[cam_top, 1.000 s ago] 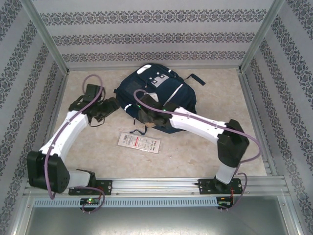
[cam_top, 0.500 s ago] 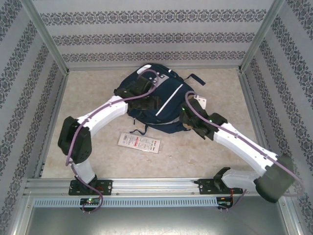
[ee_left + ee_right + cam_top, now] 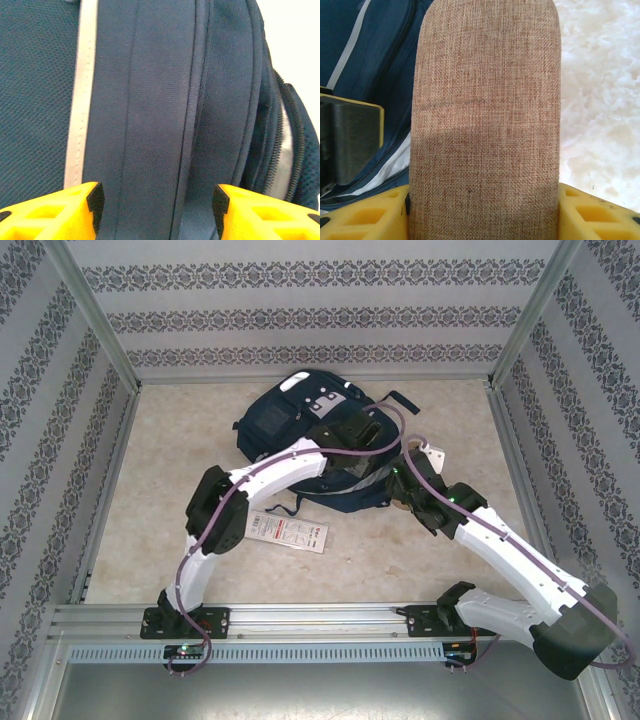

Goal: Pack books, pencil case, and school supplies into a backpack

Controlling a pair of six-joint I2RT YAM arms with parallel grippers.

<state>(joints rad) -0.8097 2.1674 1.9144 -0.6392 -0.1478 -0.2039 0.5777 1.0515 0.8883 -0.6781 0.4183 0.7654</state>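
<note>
One white packet (image 3: 285, 531) lies on open table (image 3: 170, 440) before the single backpack (image 3: 272, 422), whose seam the left gripper (image 3: 155, 195) straddles, jaws parted. At its right edge the right gripper (image 3: 482, 200) clamps one tan pencil case (image 3: 485, 100), bare table beyond.

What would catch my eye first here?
The large navy blue fabric backpack lies far back in the middle. The right end effector grips a tan woven fabric pouch beside the backpack's right edge, while the left end effector straddles its fabric. A white flat packet with red print lies in front of it.
</note>
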